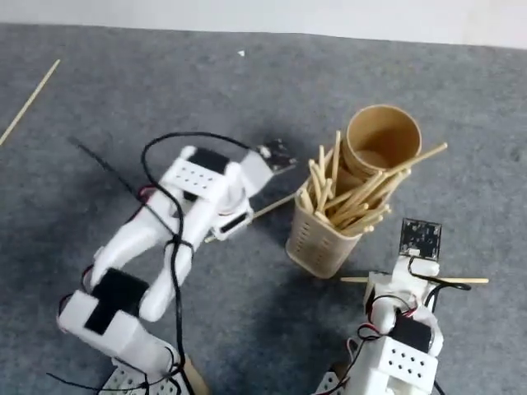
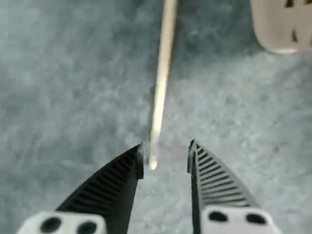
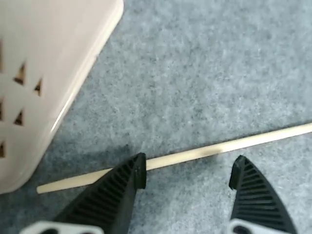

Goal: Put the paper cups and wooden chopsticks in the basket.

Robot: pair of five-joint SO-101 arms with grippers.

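My left gripper (image 2: 165,156) sits narrowly parted, the end of one chopstick (image 2: 163,73) between its tips on the carpet (image 2: 58,73). The basket (image 1: 317,243) holds a paper cup (image 1: 383,138) and chopsticks (image 1: 350,202). My right gripper (image 3: 189,170) gapes wide over another chopstick (image 3: 195,155) beside it.

High view looks down — wrist views face the carpet (image 2: 73,73) closely, both catching the basket (image 3: 48,58).

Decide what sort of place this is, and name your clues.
Probably a robotics practice bench: two white robot arms on a grey carpeted table, with a basket holding wooden chopsticks and a paper cup.
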